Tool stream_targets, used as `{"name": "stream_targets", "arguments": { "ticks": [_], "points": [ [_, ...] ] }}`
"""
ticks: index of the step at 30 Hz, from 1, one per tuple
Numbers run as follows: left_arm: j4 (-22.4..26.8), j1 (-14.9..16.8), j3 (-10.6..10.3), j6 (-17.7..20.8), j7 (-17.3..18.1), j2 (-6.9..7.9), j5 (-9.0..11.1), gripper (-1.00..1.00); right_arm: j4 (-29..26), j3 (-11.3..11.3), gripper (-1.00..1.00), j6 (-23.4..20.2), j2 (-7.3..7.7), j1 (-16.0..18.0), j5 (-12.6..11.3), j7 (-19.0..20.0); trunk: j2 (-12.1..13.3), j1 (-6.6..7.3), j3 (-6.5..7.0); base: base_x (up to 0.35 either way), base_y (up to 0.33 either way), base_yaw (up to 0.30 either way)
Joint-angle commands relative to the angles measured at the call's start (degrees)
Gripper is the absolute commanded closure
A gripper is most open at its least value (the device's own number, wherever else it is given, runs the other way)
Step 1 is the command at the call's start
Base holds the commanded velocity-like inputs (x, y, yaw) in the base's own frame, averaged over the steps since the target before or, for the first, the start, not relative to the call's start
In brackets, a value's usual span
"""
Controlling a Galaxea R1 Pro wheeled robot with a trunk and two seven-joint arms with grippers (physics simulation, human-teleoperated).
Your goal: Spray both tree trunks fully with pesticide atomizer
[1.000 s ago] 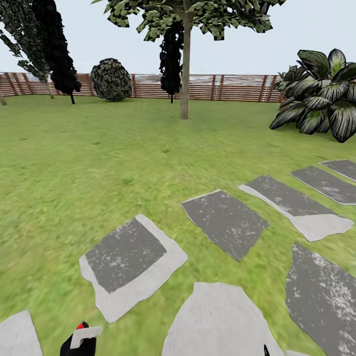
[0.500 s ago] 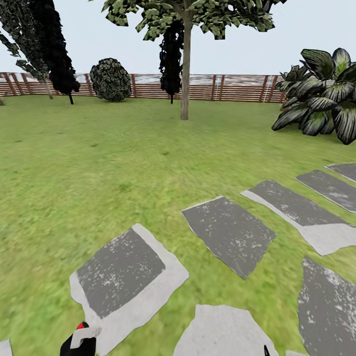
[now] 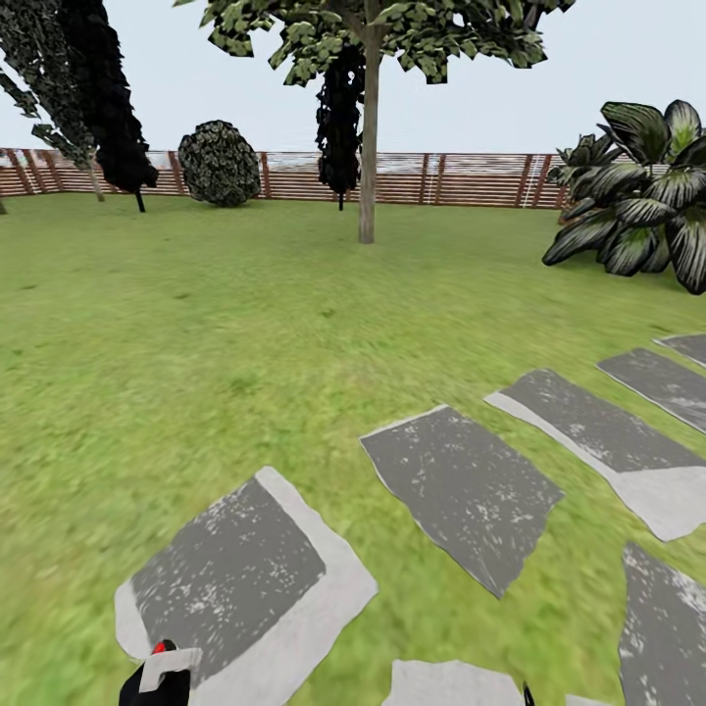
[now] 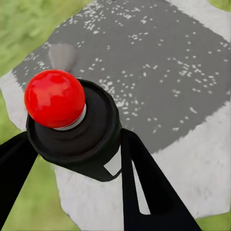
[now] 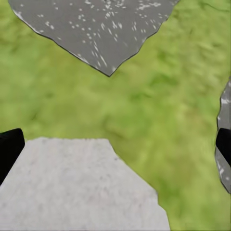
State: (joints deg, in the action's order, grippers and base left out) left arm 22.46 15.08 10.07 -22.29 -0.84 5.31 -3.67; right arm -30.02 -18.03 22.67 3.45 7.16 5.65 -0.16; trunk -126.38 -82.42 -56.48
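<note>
In the left wrist view my left gripper (image 4: pixel 79 168) is shut on the pesticide atomizer (image 4: pixel 94 139), a dark round top with a red knob (image 4: pixel 54 97), held over a grey stone slab (image 4: pixel 159 72). In the head view the same gripper (image 3: pixel 157 679) sits at the lower left edge with the atomizer's red dot (image 3: pixel 159 647) above its white finger plate. One tree stands far ahead across the lawn, its pale bare trunk (image 3: pixel 367 186) under a mottled green crown (image 3: pixel 392 29). My right gripper (image 5: pixel 115 144) is open over grass and pale stone, nothing between its fingers.
Grey stepping stones (image 3: pixel 461 490) run from the lower left to the right over the grass. A brown slat fence (image 3: pixel 471 178) closes the far side. Dark cypress-like trees (image 3: pixel 108 88), a round bush (image 3: pixel 220 162) and a broad-leaved plant (image 3: pixel 647 186) line the edges.
The whole view has shifted: the stepping stones have slid down and toward me and the tree sits a little nearer, so the camera has moved forward. Both grippers hold the same pose.
</note>
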Motion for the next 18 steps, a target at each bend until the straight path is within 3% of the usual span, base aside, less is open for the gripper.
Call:
{"name": "stream_targets", "arguments": {
  "ticks": [1, 18],
  "points": [
    [-0.05, 0.04, 0.21, -0.21, -0.07, -0.03, -0.39, 1.00, 0.05, -0.27, -1.00, 0.18, -0.03, 0.04, 0.59, -0.02, -0.01, -0.02, -0.05, 0.337, 0.000, 0.000],
    [0.17, 0.04, 0.22, -0.21, -0.04, -0.03, -0.38, 1.00, 0.05, -0.31, -1.00, 0.18, -0.05, 0.04, 0.59, -0.02, -0.01, -0.02, -0.05, 0.337, 0.000, 0.000]
  ]
}}
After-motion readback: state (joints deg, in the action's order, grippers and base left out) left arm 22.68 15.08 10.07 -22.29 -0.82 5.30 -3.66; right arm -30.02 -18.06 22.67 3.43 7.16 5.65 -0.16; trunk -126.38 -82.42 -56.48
